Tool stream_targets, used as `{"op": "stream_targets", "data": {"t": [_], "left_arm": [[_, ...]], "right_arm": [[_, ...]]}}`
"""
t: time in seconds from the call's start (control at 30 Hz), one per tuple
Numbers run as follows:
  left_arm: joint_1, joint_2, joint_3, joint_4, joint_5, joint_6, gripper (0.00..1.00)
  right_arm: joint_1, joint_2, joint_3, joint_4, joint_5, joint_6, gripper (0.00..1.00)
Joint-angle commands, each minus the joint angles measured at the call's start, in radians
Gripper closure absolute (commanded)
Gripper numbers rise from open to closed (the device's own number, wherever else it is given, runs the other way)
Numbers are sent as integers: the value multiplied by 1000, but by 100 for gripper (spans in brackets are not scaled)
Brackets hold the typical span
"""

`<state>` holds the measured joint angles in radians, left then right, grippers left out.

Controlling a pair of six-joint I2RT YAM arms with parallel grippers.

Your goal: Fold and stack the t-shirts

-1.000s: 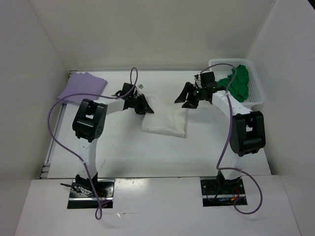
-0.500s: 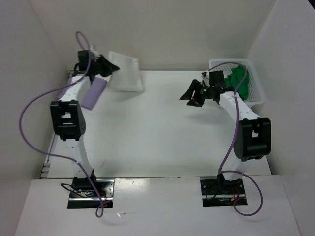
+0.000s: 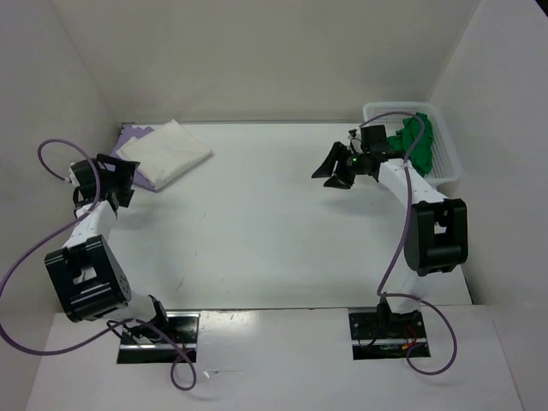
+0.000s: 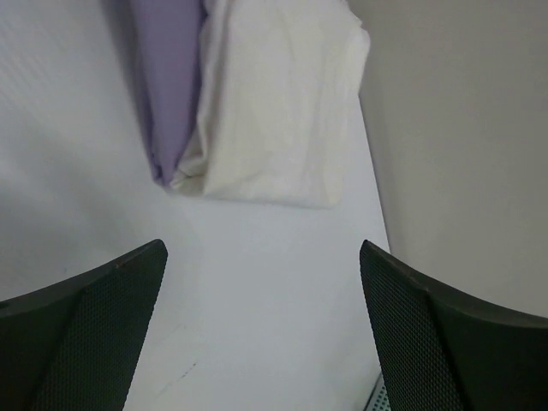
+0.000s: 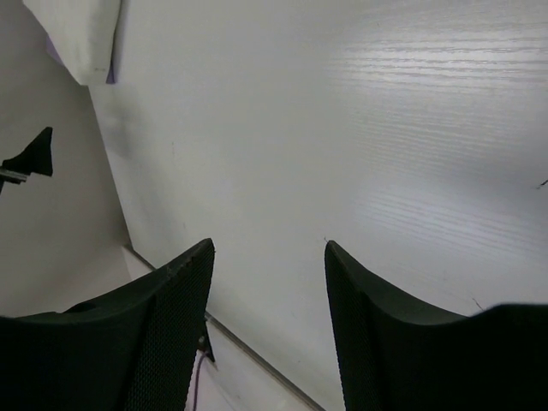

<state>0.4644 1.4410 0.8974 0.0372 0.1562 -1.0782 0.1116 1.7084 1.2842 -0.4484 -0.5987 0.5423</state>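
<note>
**tomo_k:** Three shirts from the top cam, where are they all?

**rigwatcher:** The cream shirt (image 3: 164, 150) lies folded at the far left of the worktop (image 3: 257, 231). It's on top of the lavender shirt (image 3: 130, 133), which only peeks out along the left side. The green shirt (image 3: 413, 144) is bunched up in the white basket (image 3: 447, 168) at the far right. The left claw (image 3: 120, 180) sits by the left edge, just near of that stack and not touching it. The right claw (image 3: 330, 174) hangs over bare worktop, just left of the basket.

**tomo_k:** And the left wrist cam?

**rigwatcher:** Both fingers (image 4: 94, 325) are spread wide with nothing between them, just bare worktop. Past them the cream shirt (image 4: 274, 94) lies flat, a bit wrinkled, with a strip of lavender shirt (image 4: 167, 77) showing along its left side. A plain wall (image 4: 462, 128) runs down the right.

**tomo_k:** Right wrist?

**rigwatcher:** Same deal, its fingers (image 5: 145, 342) stand apart and it's holding nothing. Below is mostly empty worktop. In the top left corner there's a bit of pale cloth (image 5: 77, 30) with a purple sliver beside it, too small to say much about. No green shirt in this view.
</note>
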Motion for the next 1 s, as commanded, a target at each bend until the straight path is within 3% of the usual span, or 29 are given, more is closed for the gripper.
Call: {"op": "stream_targets", "data": {"t": [0.0, 0.13, 0.23, 0.27, 0.33, 0.37, 0.57, 0.7, 0.83, 0.97], "left_arm": [[-35, -25, -5, 88, 60, -25, 0], [-226, -13, 99, 26, 88, 133, 0], [-389, 16, 120, 26, 155, 221, 9], [-427, 25, 129, 14, 189, 237, 21], [-533, 50, 129, -12, 213, 273, 31], [-562, 50, 129, -22, 236, 282, 34], [-704, 36, -29, -23, 267, 271, 34], [-714, -7, -57, -66, 267, 314, 31], [-714, -19, -48, -100, 267, 343, 29], [-724, 2, -89, -80, 308, 333, 29]], "right_arm": [[-3, 8, 36, 28, 72, 17, 41], [-3, 77, 235, 5, 283, 18, 94], [-47, 164, 405, -50, 423, 9, 100], [-64, 186, 441, -59, 457, 8, 98], [-118, 250, 550, -99, 575, -14, 88], [-134, 270, 581, -111, 624, -15, 72], [-263, 410, 737, -208, 853, -73, 43], [-309, 532, 829, -274, 944, -96, 33], [-320, 640, 929, -329, 985, -105, 31], [-320, 830, 1243, -461, 906, -119, 30]]}}
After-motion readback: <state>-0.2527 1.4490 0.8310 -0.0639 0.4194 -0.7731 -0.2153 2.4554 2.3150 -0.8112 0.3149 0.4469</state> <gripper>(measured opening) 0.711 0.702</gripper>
